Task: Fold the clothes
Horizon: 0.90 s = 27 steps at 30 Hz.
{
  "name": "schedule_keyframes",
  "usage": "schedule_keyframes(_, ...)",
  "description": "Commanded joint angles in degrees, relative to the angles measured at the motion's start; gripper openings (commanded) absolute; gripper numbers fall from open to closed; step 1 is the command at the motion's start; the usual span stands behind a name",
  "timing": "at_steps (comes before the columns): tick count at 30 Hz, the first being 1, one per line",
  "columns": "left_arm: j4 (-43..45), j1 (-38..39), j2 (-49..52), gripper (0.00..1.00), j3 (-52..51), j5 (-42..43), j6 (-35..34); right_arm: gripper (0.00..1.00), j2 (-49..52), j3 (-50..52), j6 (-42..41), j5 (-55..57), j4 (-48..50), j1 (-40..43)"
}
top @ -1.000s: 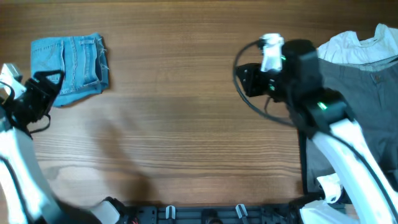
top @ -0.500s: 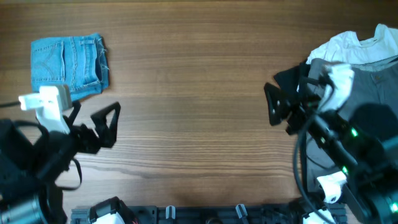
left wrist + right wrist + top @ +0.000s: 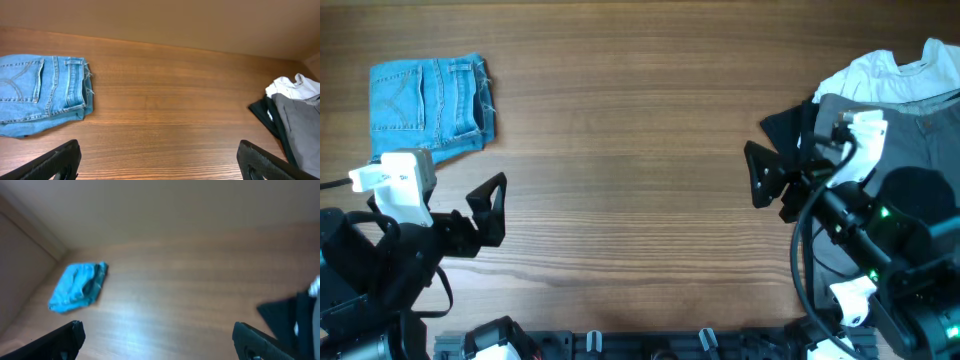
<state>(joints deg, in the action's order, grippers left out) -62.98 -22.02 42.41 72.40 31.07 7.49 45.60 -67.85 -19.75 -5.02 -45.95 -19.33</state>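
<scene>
The light-blue jeans point(image 3: 430, 105) lie folded into a small packet at the far left of the table, also seen in the left wrist view point(image 3: 42, 92) and, blurred, in the right wrist view point(image 3: 77, 287). At the right edge grey trousers point(image 3: 920, 130) lie in a pile over a white top point(image 3: 880, 75) and a black garment point(image 3: 785, 125). My left gripper point(image 3: 488, 212) hovers open near the front left, apart from the jeans, with nothing between its fingers point(image 3: 55, 162). Beside the black garment my right gripper point(image 3: 767, 178) stands open and holds nothing.
The wooden table point(image 3: 630, 150) stretches bare between the jeans and the pile. The pile shows at the right of the left wrist view, with grey trousers point(image 3: 300, 120) uppermost. A black rail with the arm mounts point(image 3: 650, 345) runs along the front edge.
The left arm drew back from the folded jeans toward the front and opened its jaws. The right arm swung from table centre back to the pile's edge and opened wide.
</scene>
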Motion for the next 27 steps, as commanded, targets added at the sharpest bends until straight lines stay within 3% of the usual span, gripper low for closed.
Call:
schedule_keyframes(1,0.1,0.3,0.0,1.00,0.4,-0.7,1.3,1.00,0.7,-0.1,-1.7,2.6,-1.0,-0.1)
schedule_keyframes(5,0.1,0.3,0.0,1.00,0.4,-0.7,1.3,1.00,0.7,-0.1,0.4,3.3,0.8,-0.1)
schedule_keyframes(16,0.1,0.3,0.0,1.00,0.4,-0.7,1.3,1.00,-3.7,2.1,19.8,0.3,3.3,-0.1)
schedule_keyframes(19,0.1,0.3,0.0,1.00,0.4,-0.7,1.3,1.00,-9.2,7.7,24.3,0.3,6.9,0.5)
schedule_keyframes(27,0.1,0.3,0.0,1.00,0.4,-0.7,1.3,1.00,-28.9,31.0,24.1,-4.4,17.3,5.5)
